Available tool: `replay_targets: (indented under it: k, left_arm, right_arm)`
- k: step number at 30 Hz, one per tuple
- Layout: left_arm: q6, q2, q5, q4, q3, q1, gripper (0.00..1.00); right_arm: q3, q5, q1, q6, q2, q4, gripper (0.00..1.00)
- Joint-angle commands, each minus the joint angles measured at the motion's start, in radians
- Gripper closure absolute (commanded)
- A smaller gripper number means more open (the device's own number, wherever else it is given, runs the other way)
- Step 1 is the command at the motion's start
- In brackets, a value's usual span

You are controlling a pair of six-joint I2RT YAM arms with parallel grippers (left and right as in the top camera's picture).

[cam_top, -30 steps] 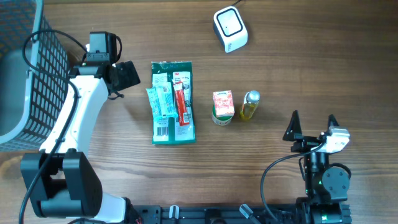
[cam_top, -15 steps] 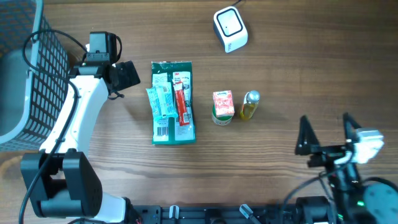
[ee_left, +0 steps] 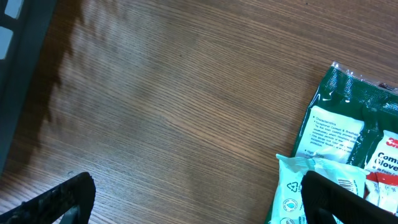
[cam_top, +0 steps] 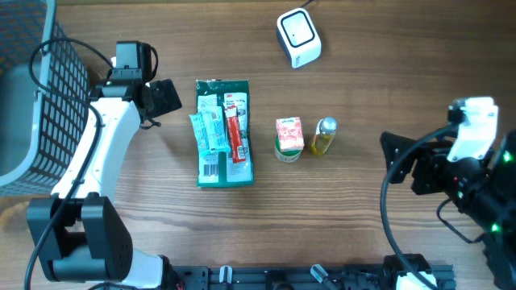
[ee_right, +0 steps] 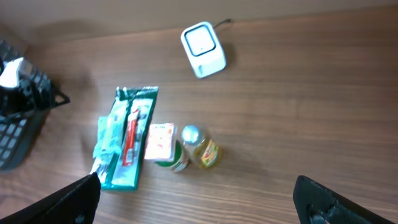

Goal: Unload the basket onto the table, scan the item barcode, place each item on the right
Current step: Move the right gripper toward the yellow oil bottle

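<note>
- The green packet (cam_top: 224, 133) lies flat on the table (cam_top: 387, 72), left of centre, with its long side running away from the robot. A white barcode label (cam_top: 210, 167) faces up at its near left corner.
- Smaller sachets and a red strip lie on top of the packet.
- A small pink carton (cam_top: 289, 133) stands just right of the packet, not touching it. A round green-and-white tub (cam_top: 286, 154) touches the carton's near end; whether the carton rests on the tub cannot be told.
- A small yellow bottle (cam_top: 324, 136) with a silvery cap is just beside the carton on its right.
- The white scanner (cam_top: 298, 37) sits near the far edge of the table, well apart from the goods, and its cable runs off that edge.
- The left claw (cam_top: 165, 97) hovers just left of the packet's far end. Its fingers (ee_left: 56, 202) are spread wide with nothing between them. The wrist view shows bare wood below, with the packet's corner by the right-hand finger.
- The right claw (cam_top: 391, 159) is at the right side of the table, well apart from the bottle and pointing towards the goods. Its fingers (ee_right: 68, 202) are spread fully and it holds nothing.
- A dark plastic basket (cam_top: 40, 105) stands at the table's left edge.
</note>
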Motion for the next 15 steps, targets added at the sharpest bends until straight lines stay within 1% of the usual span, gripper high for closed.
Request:
replay_targets:
  k: [1, 4, 7, 12, 15]
  left_arm:
    - [-0.002, 0.008, -0.009, 0.000, -0.005, 0.003, 0.00]
    - [-0.002, 0.008, -0.009, 0.000, -0.005, 0.003, 0.00]
    - [-0.002, 0.008, -0.009, 0.000, -0.005, 0.003, 0.00]
    - [-0.002, 0.008, -0.009, 0.000, -0.005, 0.003, 0.00]
    - [-0.002, 0.008, -0.009, 0.000, -0.005, 0.003, 0.00]
  right_arm:
    - [0.024, -0.061, 0.001, -0.014, 0.029, -0.003, 0.00]
    - [0.023, -0.091, 0.001, -0.013, 0.069, -0.076, 0.00]
    - [0.023, -0.091, 0.001, 0.066, 0.117, -0.138, 0.00]
    - [0.022, -0.094, 0.005, 0.105, 0.263, -0.247, 0.00]
    - [0.022, -0.094, 0.024, 0.106, 0.348, -0.257, 0.00]
